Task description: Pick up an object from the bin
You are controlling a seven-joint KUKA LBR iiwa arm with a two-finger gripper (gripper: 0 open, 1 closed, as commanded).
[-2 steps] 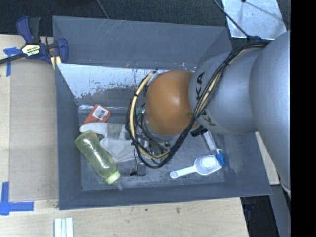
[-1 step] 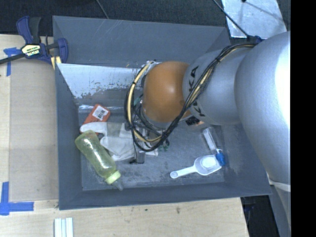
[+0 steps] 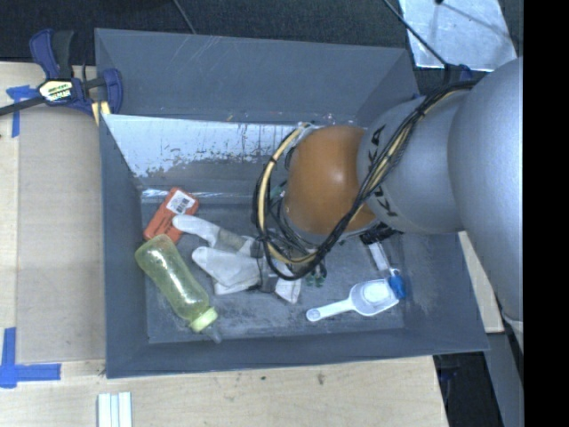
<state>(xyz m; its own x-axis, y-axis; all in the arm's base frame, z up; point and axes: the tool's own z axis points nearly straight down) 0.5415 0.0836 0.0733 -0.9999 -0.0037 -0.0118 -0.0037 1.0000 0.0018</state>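
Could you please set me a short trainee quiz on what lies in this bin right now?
1. True or false: the yellow-green bottle lies on its side in the left part of the bin.
2. In one word, what colour is the labelled packet lying just behind that bottle?
3. Which thing lies nearest the bin's right wall? A) the bottle B) the packet C) the white scoop

Key: 1 true; 2 orange; 3 C.
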